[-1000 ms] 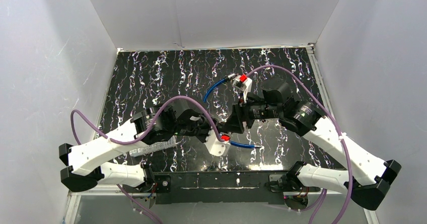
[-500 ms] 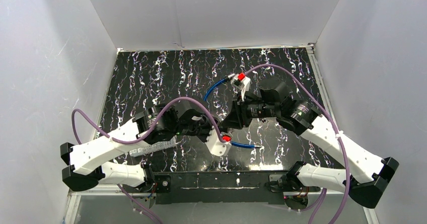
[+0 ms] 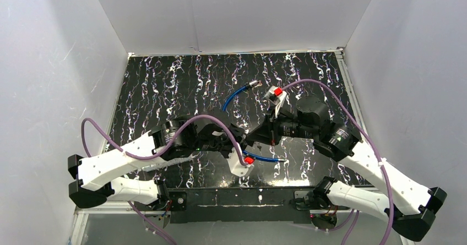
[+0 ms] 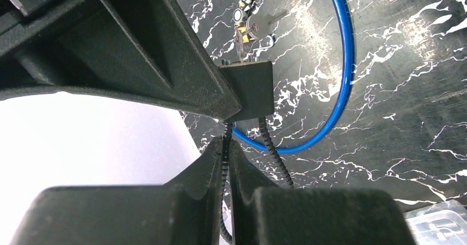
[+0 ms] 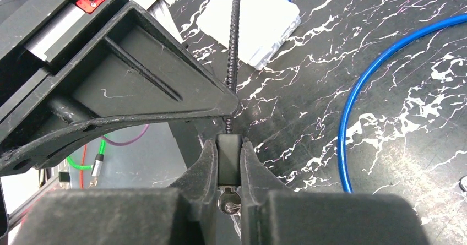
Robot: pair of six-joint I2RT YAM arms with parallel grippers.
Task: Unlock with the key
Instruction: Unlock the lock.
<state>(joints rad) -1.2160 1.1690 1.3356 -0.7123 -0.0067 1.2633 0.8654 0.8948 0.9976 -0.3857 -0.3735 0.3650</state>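
The lock (image 4: pixel 250 88) hangs above the tabletop (image 3: pixel 182 85), about midway between the left and right edges and nearer the near edge than the far one. I am carrying it between both arms.

Over the last second the whole pairing has slid toward the near edge. The right arm (image 3: pixel 374 165) has drawn back and swung its wrist round, and the left arm (image 3: pixel 121 159) has followed, so the two still meet nose to nose.

A blue cable (image 4: pixel 348 63) lies loose on the tabletop beneath them, and a clear plastic box (image 5: pixel 259 27) sits toward the near left corner, partly under the left arm.

The right gripper (image 5: pixel 228 146) is pinching the black lock body across its flanks. The left gripper (image 4: pixel 227 146) is pressed together on the braided cord (image 5: pixel 234 41) that runs out of the body. The key (image 4: pixel 244 22) appears to be seated in the face of the body turned away from the left wrist camera, its ring dangling. Neither gripper touches it.

I read the shift as re-posing, not unlocking. The lock is steadied from two sides, but nothing is turning the key yet. I judge that one gripper must let go and take the key's head before the task moves on. When it does, the remaining hold has to keep the body from swinging on its cord.
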